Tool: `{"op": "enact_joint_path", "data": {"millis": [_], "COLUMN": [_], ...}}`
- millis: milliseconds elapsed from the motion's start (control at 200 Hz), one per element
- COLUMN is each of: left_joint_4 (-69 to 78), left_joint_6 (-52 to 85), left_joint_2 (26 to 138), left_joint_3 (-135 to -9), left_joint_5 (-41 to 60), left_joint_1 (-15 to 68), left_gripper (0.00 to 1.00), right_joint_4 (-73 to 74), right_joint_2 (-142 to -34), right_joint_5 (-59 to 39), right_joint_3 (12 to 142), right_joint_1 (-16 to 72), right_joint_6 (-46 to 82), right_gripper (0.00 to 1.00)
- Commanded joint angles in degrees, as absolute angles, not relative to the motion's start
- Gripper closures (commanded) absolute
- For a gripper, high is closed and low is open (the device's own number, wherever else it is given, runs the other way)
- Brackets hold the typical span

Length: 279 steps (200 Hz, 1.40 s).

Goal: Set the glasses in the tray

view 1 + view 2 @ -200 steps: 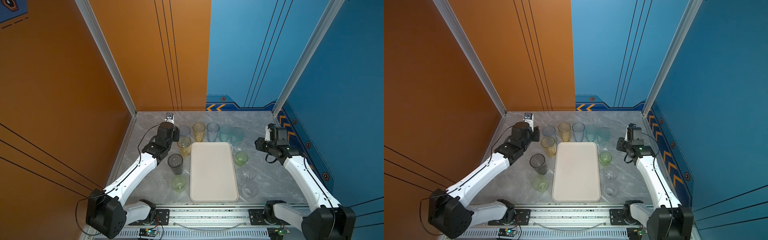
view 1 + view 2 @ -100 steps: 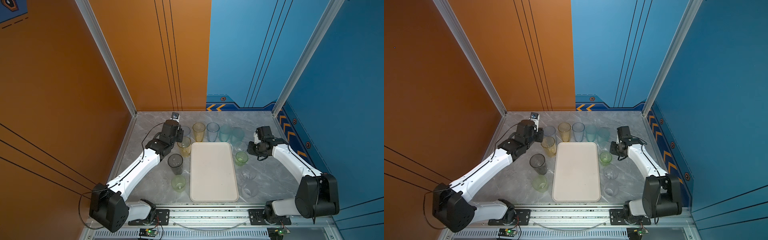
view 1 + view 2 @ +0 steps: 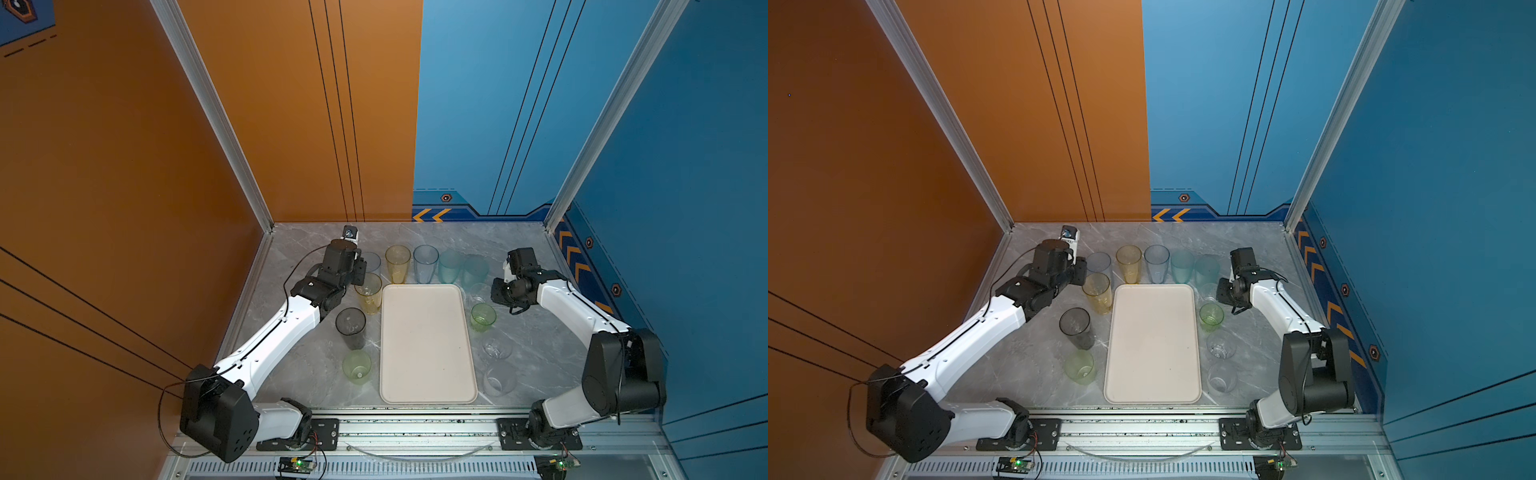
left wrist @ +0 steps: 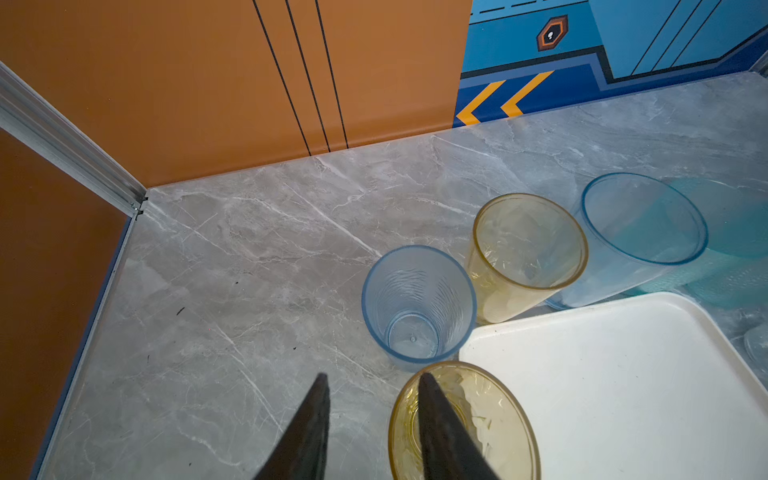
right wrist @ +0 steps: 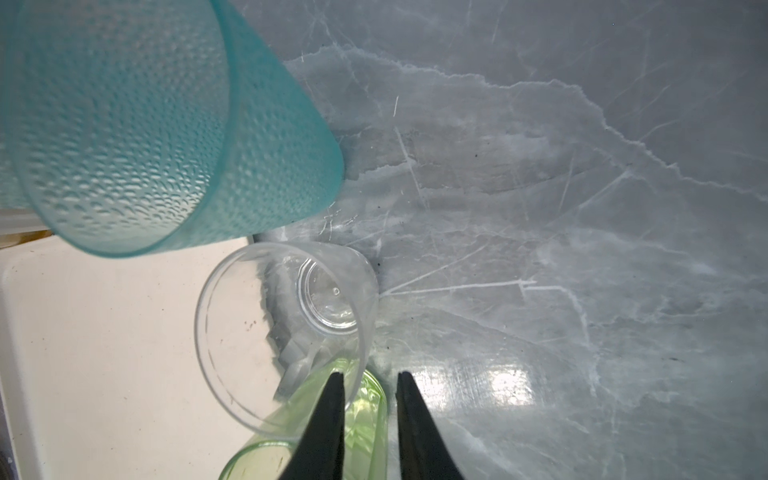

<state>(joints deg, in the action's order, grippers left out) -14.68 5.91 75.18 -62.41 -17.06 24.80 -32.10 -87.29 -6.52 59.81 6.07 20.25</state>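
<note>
Tray (image 3: 428,345) first: is anything in it?
No, it is bare. Every tumbler stands on the desk (image 3: 540,353) around it.
What just moved?
The right arm swung in from the 3 o'clock side. The right end effector (image 5: 370,374) is now by the green tumbler (image 3: 483,316), at 2 o'clock from the tray, next to the clear tumbler (image 5: 282,332). Its fingers came closer but are a little apart. I cannot tell if they touch anything.
And the left?
The left end effector (image 4: 370,376) stayed by the yellow tumbler (image 3: 368,291) at 10 o'clock. It is open, one finger over the cup's mouth and one outside.
So?
I think each arm is about to pick up its first tumbler.
</note>
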Motion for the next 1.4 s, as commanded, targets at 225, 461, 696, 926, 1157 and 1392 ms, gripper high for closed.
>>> {"op": "enact_joint_path", "data": {"millis": [225,461,696,926,1157,1392], "left_joint_4": [-15.38,-15.29,-15.29,-15.21,-15.23,-15.11], "left_joint_6": [6.24,6.57,6.60,6.77,6.90,6.98], "left_joint_2": [74.78,74.27,74.26,74.79,74.72,74.63], "left_joint_3": [-62.97,-62.32,-62.15,-62.11,-61.87,-61.57], "left_joint_5": [-15.65,-15.05,-15.03,-14.60,-14.50,-14.42], "left_joint_1": [23.86,23.14,22.85,22.76,22.76,22.76], "left_gripper": [0.63,0.64,0.64,0.64,0.64,0.64], "right_joint_4": [-30.24,-30.24,-30.24,-31.01,-31.72,-32.08], "right_joint_2": [-90.33,-92.62,-92.47,-92.34,-91.44,-86.65], "right_joint_5": [-6.42,-6.61,-5.63,-3.42,-0.64,2.10], "right_joint_3": [63.06,64.33,64.00,64.01,64.03,63.48], "right_joint_1": [6.43,6.58,6.90,7.55,8.52,9.91], "right_joint_6": [21.01,20.83,20.50,19.38,18.29,17.23], "right_gripper": [0.81,0.84,0.87,0.93,1.00,1.00]}}
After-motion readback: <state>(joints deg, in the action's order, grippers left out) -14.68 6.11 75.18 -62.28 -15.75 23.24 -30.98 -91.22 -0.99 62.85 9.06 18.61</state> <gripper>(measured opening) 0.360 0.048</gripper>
